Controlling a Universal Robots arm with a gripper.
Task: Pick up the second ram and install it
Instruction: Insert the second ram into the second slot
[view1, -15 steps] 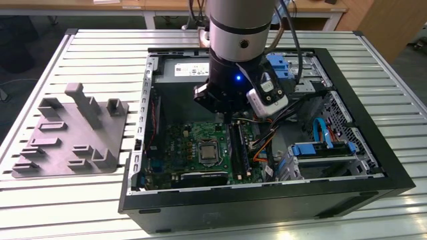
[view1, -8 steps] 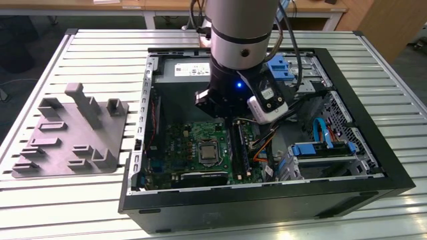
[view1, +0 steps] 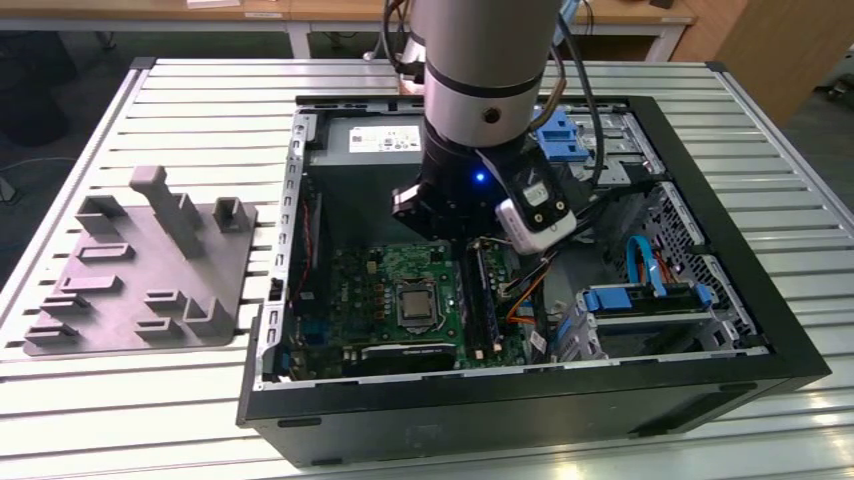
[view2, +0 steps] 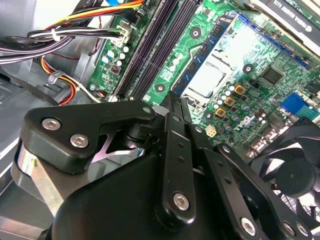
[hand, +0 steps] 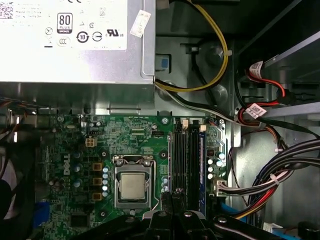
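My gripper (hand: 170, 199) hangs inside the open computer case (view1: 747, 330), just above the green motherboard (hand: 65, 150). Its black fingers (view2: 175, 150) meet at a narrow tip and look shut, with a thin memory stick held between them. The tip is over the row of long black memory slots (hand: 184, 160) beside the processor socket (hand: 132, 186). A thin dark blue strip (hand: 202, 165) stands on edge in the slot farthest from the processor. The second ram is the one in my fingers. In the exterior view the arm's wrist (view1: 474, 200) covers the back end of the slots (view1: 491, 290).
The silver power supply (hand: 65, 45) lies close behind the motherboard. Bundled cables (hand: 280, 165) and a blue drive bracket (view1: 641, 300) crowd the side beyond the slots. A black fan (view2: 295, 175) sits near the fingers. A grey holder (view1: 134, 270) lies on the slatted table at the exterior view's left.
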